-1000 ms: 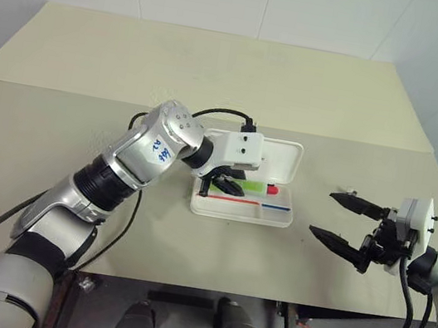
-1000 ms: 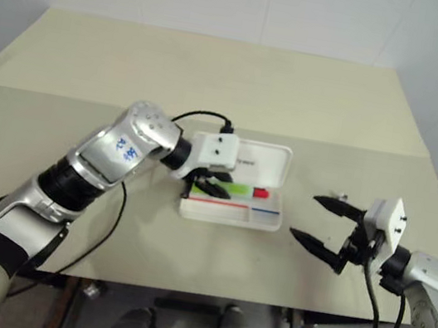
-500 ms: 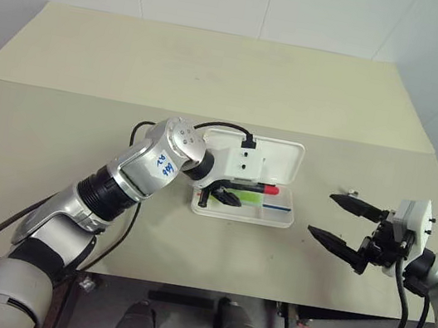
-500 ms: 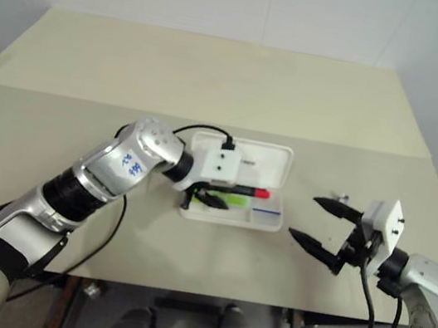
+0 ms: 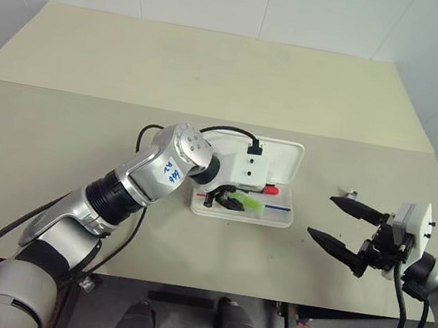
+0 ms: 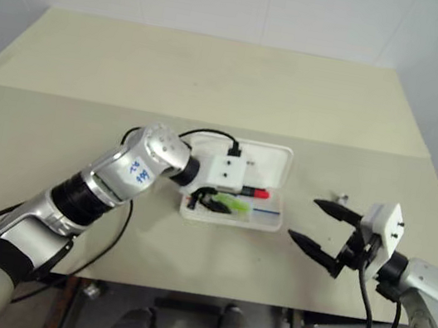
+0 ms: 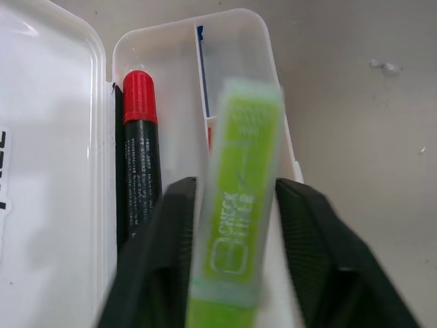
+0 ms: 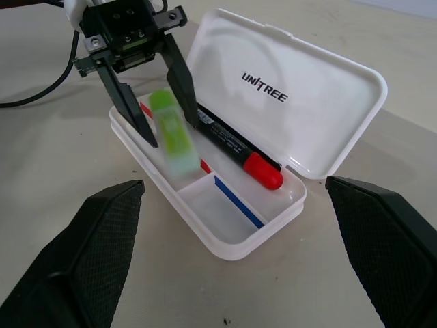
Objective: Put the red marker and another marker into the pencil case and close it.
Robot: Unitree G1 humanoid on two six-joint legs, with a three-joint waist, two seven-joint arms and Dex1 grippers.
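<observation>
The left gripper (image 8: 156, 92) is hanging over the pencil case (image 8: 334, 97), fingers parted, the lime highlighter (image 7: 240, 198) dropping loose between them beside the red marker (image 7: 138, 157) lying inside. The right gripper (image 5: 341, 227) is waiting wide open, well apart. The hard lid looks light and slick; pressing its free edge seems best.

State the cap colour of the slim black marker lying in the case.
Bright red cap, clearest in the left wrist view.
</observation>
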